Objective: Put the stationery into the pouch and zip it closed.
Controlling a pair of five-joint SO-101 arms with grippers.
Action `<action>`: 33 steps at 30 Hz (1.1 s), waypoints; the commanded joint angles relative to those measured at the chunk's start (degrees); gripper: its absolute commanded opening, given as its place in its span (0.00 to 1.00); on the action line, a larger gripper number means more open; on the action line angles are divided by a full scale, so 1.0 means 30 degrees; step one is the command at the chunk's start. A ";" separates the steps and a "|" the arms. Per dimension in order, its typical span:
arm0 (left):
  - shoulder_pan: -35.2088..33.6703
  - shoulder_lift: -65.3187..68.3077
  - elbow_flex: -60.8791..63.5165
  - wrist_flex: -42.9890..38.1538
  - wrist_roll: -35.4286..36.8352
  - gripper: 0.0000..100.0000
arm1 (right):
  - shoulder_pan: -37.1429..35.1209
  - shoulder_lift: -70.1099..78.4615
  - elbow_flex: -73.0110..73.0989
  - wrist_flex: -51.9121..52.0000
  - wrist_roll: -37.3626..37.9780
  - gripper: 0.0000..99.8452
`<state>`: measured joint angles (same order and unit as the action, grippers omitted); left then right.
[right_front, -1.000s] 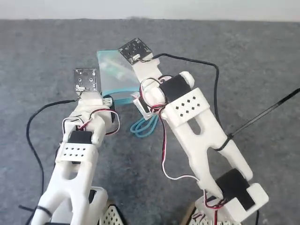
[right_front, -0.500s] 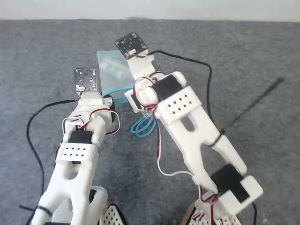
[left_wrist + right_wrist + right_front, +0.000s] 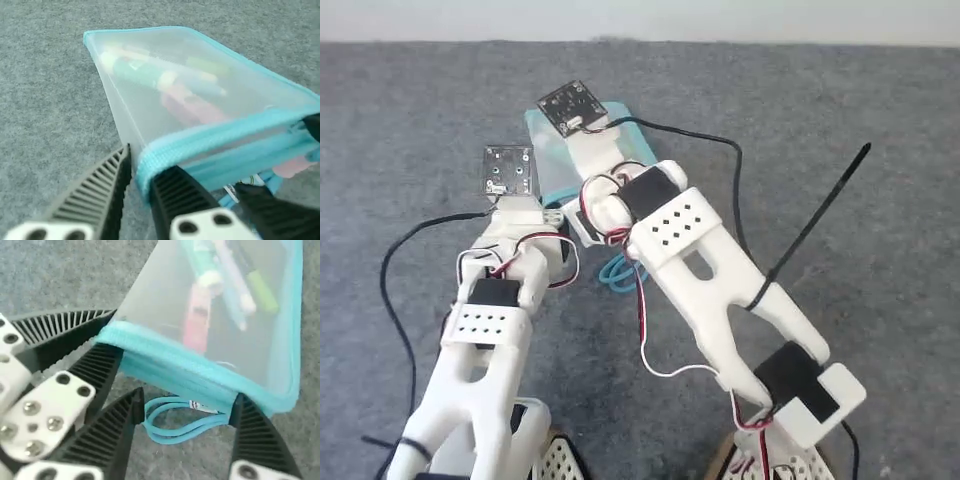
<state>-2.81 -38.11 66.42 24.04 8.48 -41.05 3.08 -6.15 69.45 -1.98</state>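
Note:
A translucent pouch (image 3: pixel 200 100) with a teal zipper edge (image 3: pixel 220 137) lies on the grey mat, with several pens (image 3: pixel 165 82) inside. My left gripper (image 3: pixel 137 175) is shut on the pouch's corner at the end of the zipper. My right gripper (image 3: pixel 182 435) stands open just in front of the zipper edge (image 3: pixel 175 360), its fingers either side of the teal cord loop (image 3: pixel 185 422). The pens (image 3: pixel 225 285) show through the pouch wall. From above, both arms meet over the pouch (image 3: pixel 552 170), and the loop (image 3: pixel 617 272) lies under the right arm.
Grey felt-like mat (image 3: pixel 860 110) covers the table, with free room to the right and far left. A black cable tie (image 3: pixel 820 215) sticks out from the right arm. Cables run along both arms. The left gripper's fingers (image 3: pixel 65 350) sit close beside the right gripper.
The right arm has swung leftward and forward over the pouch, closer to the left arm. The left arm has barely moved and keeps its hold.

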 commanded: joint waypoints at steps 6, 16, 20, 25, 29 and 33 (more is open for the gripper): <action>-0.0088 -0.0762 -0.0396 -0.0059 -0.0176 0.01 | 0.2388 -0.8132 0.0967 0.2564 0.1817 0.30; -0.0029 -0.0762 -0.5289 0.5421 0.0733 0.01 | 0.5934 -1.3436 1.4154 -0.4908 0.4454 0.30; 0.0059 -0.0762 -0.7751 0.7502 0.0908 0.01 | 0.5495 -1.2381 1.6527 -0.8044 0.4454 0.30; -0.0059 -0.0762 -0.9040 0.8469 0.0908 0.01 | 0.4234 -1.0066 1.5355 -0.8454 0.4454 0.30; -0.0088 -0.0762 -0.8747 0.8293 0.0908 0.01 | 0.2916 -0.9099 1.4300 -0.7839 0.4366 0.30; -0.0117 -0.0762 -0.8425 0.7941 0.0908 0.01 | 0.1656 -1.0799 1.4125 -0.5963 0.4425 0.30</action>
<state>-3.25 -38.11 43.74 49.63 10.15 -32.88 -24.35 39.91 48.44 10.68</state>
